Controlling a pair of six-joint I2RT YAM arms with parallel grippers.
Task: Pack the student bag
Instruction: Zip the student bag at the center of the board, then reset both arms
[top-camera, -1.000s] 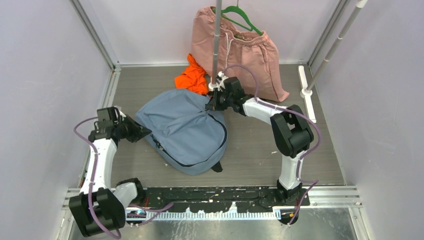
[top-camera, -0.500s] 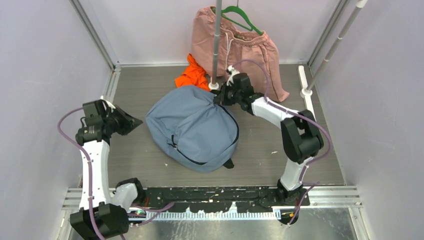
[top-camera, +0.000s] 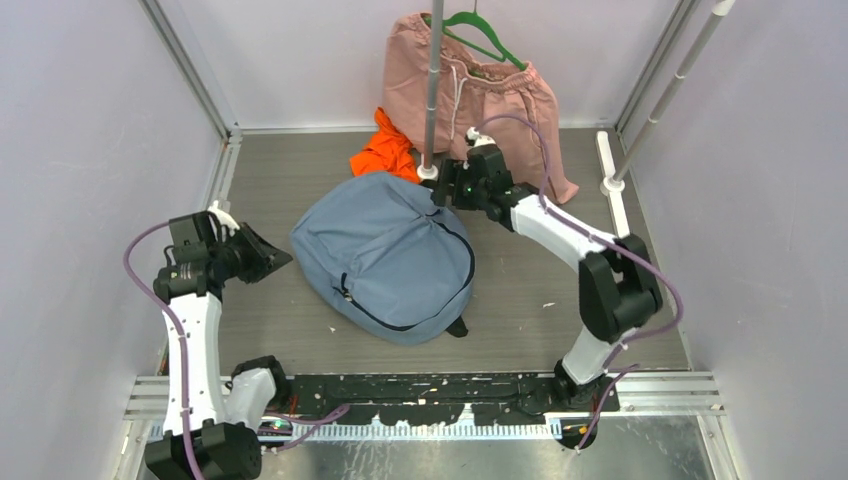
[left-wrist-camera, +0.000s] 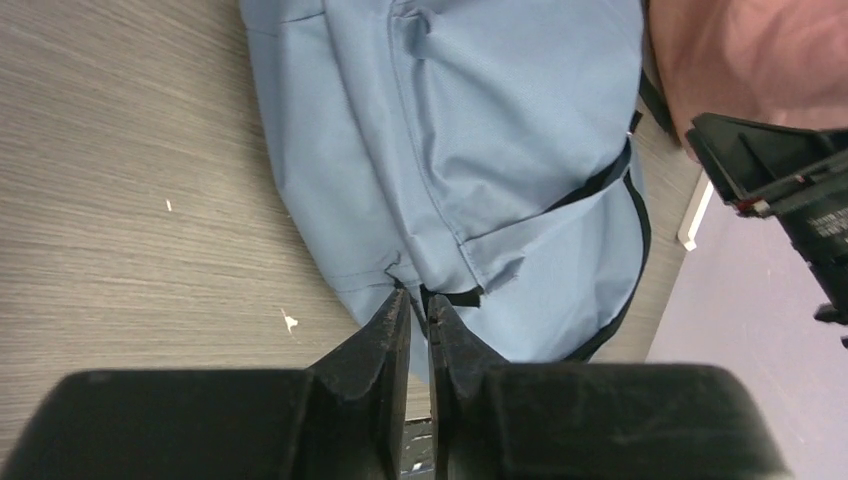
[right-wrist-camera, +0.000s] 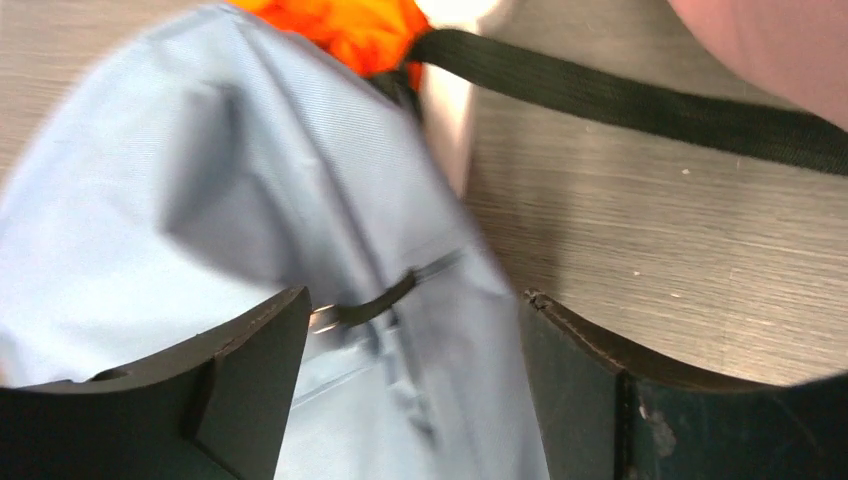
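Grey-blue fabric of the student bag (top-camera: 385, 255) is lying mid-table (top-camera: 560, 270), apparently unzipped, so the right gripper (right-wrist-camera: 417, 300), hovering jaws wide apart at its 1 o'clock edge, has just let go of the zipper pull (right-wrist-camera: 375, 300), the left gripper (left-wrist-camera: 419, 300) waiting at 9 o'clock, jaws nearly together, empty.

I see the student bag (top-camera: 385, 255) lying flat near the middle of my grey wood-grain table (top-camera: 560, 300). An orange cloth (top-camera: 385, 152) is bunched right against its far edge. Pink shorts (top-camera: 500, 110) rest at the back against the wall, a white rail foot (top-camera: 612, 190) lies along the right side, and white specks (top-camera: 547, 304) dot the surface.
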